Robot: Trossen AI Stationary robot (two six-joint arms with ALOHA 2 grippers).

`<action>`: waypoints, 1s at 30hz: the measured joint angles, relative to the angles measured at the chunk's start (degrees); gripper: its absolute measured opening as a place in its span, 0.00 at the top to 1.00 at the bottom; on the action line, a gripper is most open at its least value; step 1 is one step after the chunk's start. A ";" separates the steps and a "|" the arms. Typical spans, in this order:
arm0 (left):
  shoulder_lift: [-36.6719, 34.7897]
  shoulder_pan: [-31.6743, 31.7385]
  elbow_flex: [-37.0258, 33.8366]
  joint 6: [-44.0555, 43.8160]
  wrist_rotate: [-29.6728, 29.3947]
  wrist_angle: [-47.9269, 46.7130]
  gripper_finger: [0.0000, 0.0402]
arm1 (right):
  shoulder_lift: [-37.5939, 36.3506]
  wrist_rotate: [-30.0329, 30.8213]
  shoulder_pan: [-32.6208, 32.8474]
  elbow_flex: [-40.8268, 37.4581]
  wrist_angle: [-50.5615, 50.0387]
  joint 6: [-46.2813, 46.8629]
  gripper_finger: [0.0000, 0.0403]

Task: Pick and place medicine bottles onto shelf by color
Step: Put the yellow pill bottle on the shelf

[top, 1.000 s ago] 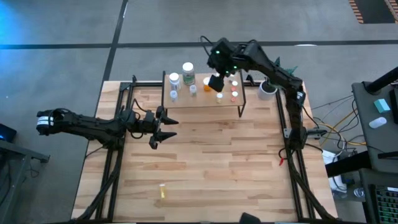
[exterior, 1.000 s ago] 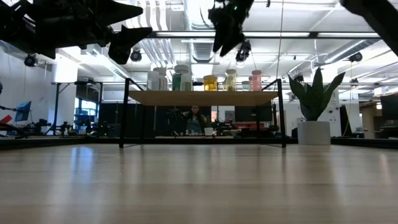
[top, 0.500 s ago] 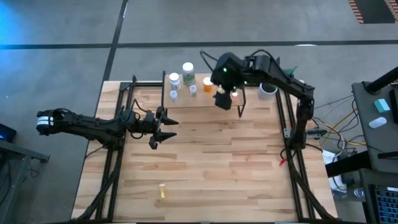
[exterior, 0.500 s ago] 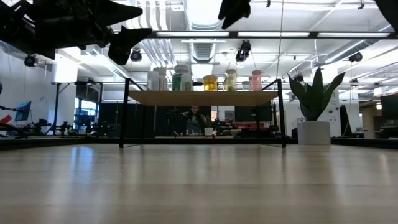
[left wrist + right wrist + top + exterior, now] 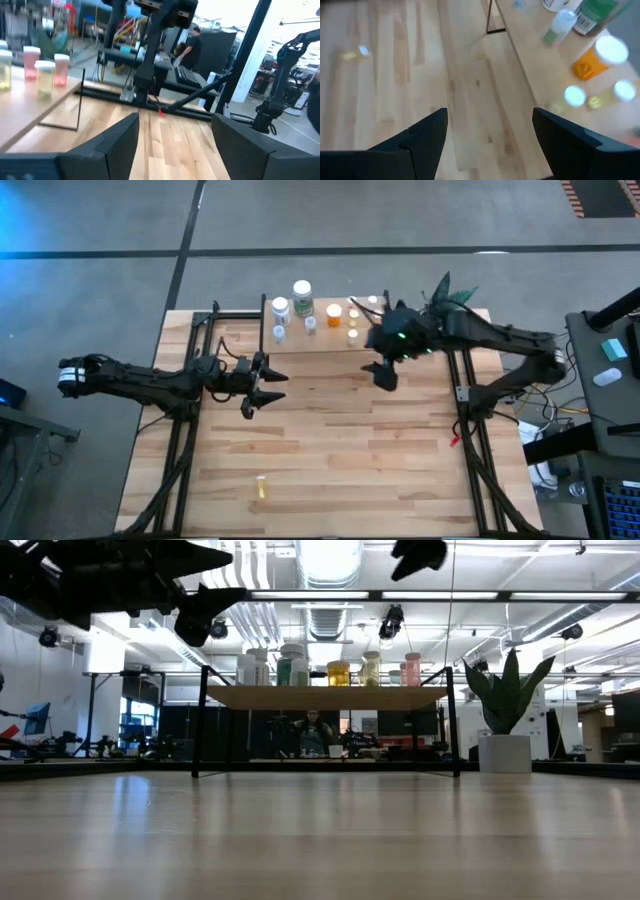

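Hovering just in front of the light wood shelf (image 5: 325, 340): right gripper (image 5: 384, 373), matte black jaws wide, holding nothing. Left gripper (image 5: 262, 387) likewise spread.

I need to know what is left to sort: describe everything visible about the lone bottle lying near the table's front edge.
The yellow bottle is tiny, with a yellowish see-through body and a pale cap end. It lies on its side on the bare wooden table, near the front edge and left of centre, far from the shelf. Nothing touches it but the tabletop; neither hand is near it.
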 joint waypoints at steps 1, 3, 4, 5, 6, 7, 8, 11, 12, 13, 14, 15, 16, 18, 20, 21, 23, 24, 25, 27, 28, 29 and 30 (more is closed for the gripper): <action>-0.25 0.00 1.13 -0.52 0.00 -2.52 0.42 | -2.38 0.00 0.44 -3.57 2.66 1.14 0.30; -0.61 0.00 4.44 -0.74 0.00 -9.26 0.42 | -6.85 0.05 1.46 -10.07 7.58 2.59 0.30; -0.79 0.00 6.18 -0.76 0.00 -13.76 0.42 | -8.95 0.07 2.09 -13.07 9.85 3.04 0.30; -0.83 0.00 8.12 -0.78 0.00 -18.92 0.42 | -10.89 0.09 2.79 -15.94 11.89 3.69 0.31; -0.77 0.00 10.20 -0.78 -0.02 -23.74 0.42 | -12.73 0.05 3.46 -18.61 13.73 4.24 0.31; -0.60 0.00 12.25 -0.80 -0.02 -28.46 0.42 | -14.47 0.20 4.15 -21.13 15.49 4.74 0.31; -0.42 0.00 14.29 -0.83 -0.02 -32.72 0.42 | -16.06 0.22 4.82 -23.58 17.10 5.47 0.31; 0.23 -0.07 19.49 -1.09 -0.09 -43.32 0.42 | -20.22 0.44 6.75 -29.69 21.16 6.93 0.31; 0.49 -0.12 20.86 -1.51 -0.09 -45.86 0.42 | -21.47 0.51 7.42 -31.48 22.55 7.19 0.31; 0.66 -0.27 21.98 -2.32 -0.11 -47.99 0.42 | -22.58 0.51 8.03 -33.08 23.64 7.56 0.31; 0.72 -0.55 22.67 -3.11 -0.22 -49.60 0.42 | -23.50 0.50 8.65 -34.53 24.60 8.01 0.31; 0.72 -0.95 23.19 -4.06 -0.20 -51.50 0.42 | -24.43 0.49 9.20 -35.75 25.52 8.38 0.31; 0.74 -1.50 23.73 -5.30 -0.21 -53.92 0.42 | -25.24 0.47 9.76 -36.78 26.17 8.66 0.31; 0.77 -2.88 24.70 -8.25 -0.19 -59.82 0.42 | -26.47 0.49 10.77 -38.18 26.31 9.03 0.31; 0.77 -4.73 25.69 -11.29 -0.27 -65.54 0.42 | -27.30 0.52 11.44 -39.08 27.10 9.25 0.31; 0.77 -5.88 25.88 -12.83 -0.50 -67.39 0.42 | -27.56 0.52 11.67 -39.44 27.68 9.26 0.31; 0.76 -8.43 25.67 -15.86 -2.18 -70.27 0.42 | -27.84 0.52 11.88 -39.94 29.17 9.26 0.31; 0.77 -9.81 25.45 -17.34 -3.13 -71.29 0.42 | -27.84 0.52 11.88 -40.11 29.94 9.26 0.31; 0.77 -11.24 25.31 -18.68 -3.64 -72.27 0.42 | -27.80 0.55 11.88 -40.21 30.46 9.26 0.31; 1.02 -14.06 25.07 -21.22 -4.80 -73.58 0.42 | -27.48 0.56 11.93 -40.23 31.10 9.26 0.31; 1.25 -15.60 24.87 -22.69 -5.22 -73.63 0.42 | -27.28 0.59 11.93 -40.22 31.45 9.26 0.31; 1.49 -17.16 24.71 -24.04 -6.04 -73.97 0.42 | -27.06 0.59 11.93 -40.22 31.70 9.26 0.31; 1.77 -18.81 24.61 -25.28 -6.73 -74.12 0.42 | -26.75 0.59 11.93 -40.23 31.91 9.26 0.31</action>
